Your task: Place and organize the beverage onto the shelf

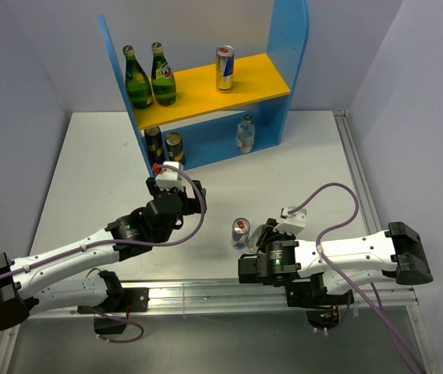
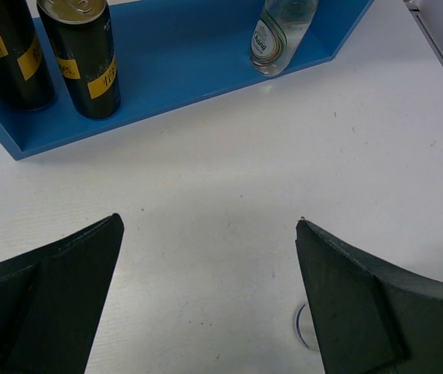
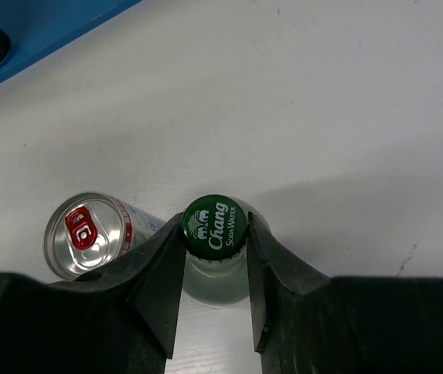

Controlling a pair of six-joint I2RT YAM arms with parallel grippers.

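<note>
Right pincer (image 3: 214, 234) clamps the green-capped bottle (image 3: 215, 282) beside 1 can (image 3: 85, 235) on the tabletop (image 1: 89, 171); left pincer (image 2: 208, 224) gapes empty. 6 drinks (image 1: 225, 68) sit on the shelf (image 1: 262, 74); 2 remain.

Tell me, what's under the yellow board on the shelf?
A dark can and a second dark can stand at the left, a clear bottle at the right. The yellow board covers the back of that level, so anything deeper is hidden.
</note>
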